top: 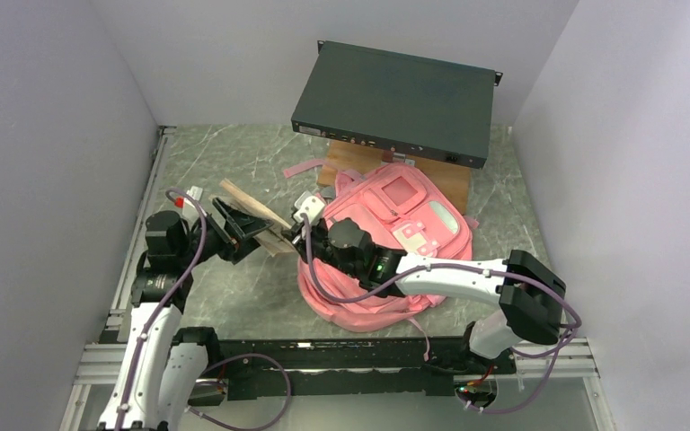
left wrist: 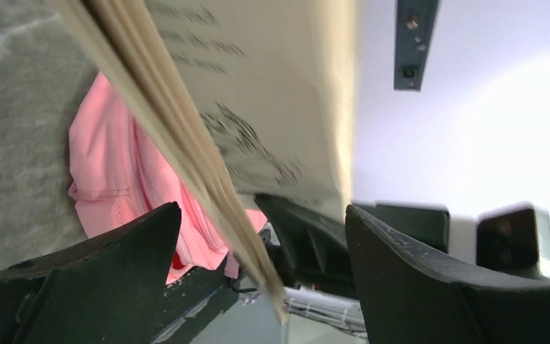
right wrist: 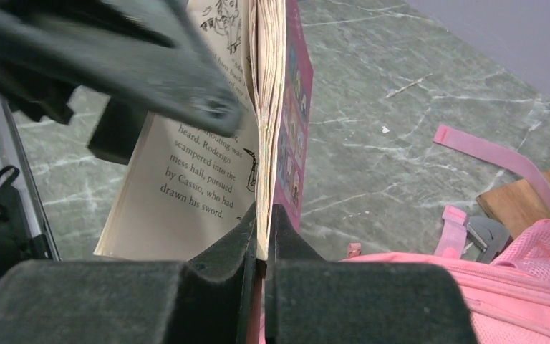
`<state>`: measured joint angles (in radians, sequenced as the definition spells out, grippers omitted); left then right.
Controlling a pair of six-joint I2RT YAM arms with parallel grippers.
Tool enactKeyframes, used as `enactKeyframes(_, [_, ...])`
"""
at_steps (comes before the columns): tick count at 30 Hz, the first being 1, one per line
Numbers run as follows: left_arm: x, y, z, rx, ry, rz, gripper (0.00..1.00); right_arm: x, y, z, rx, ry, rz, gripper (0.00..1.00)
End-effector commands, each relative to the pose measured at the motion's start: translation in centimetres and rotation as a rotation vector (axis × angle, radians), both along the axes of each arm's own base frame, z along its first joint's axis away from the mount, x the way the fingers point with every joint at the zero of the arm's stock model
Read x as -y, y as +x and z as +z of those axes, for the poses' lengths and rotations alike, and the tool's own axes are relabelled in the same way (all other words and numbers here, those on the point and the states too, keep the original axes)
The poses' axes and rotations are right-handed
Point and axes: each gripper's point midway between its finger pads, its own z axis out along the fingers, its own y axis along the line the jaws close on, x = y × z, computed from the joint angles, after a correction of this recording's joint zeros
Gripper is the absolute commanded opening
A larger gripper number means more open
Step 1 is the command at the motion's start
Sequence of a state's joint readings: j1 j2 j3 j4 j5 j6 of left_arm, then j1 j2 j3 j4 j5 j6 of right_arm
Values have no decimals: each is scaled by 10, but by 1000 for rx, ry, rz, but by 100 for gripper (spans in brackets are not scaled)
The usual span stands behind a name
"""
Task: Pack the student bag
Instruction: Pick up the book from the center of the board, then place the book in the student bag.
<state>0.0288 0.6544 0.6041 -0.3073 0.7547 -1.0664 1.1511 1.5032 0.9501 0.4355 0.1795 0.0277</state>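
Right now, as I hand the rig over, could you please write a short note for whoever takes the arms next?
Right gripper: shut on one edge of the book.
Left gripper: open, one finger on each side of the book's pages, not clamped.
Student bag: lying front up, to the right of the book, its far end over a wooden board.
Done: the book is held up between the two arms, outside the bag.
Left: get the book into the bag. Whether the main zip is open does not show.
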Motion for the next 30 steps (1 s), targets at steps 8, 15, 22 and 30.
enactKeyframes(8, [-14, 24, 6, -22, -3, 167, 94, 6, -19, -1, 211, -143, -57, 0])
enactKeyframes(15, [-15, 25, -4, -56, 6, 168, 90, 5, -23, -3, 276, -195, -83, 0])
enactKeyframes(22, [-14, 25, -8, -48, 23, 146, 79, 2, -32, -10, 466, -416, -175, 0])
enactKeyframes(30, [-20, 21, -12, -30, 97, 158, 66, 0, -44, -12, 601, -538, -214, 7])
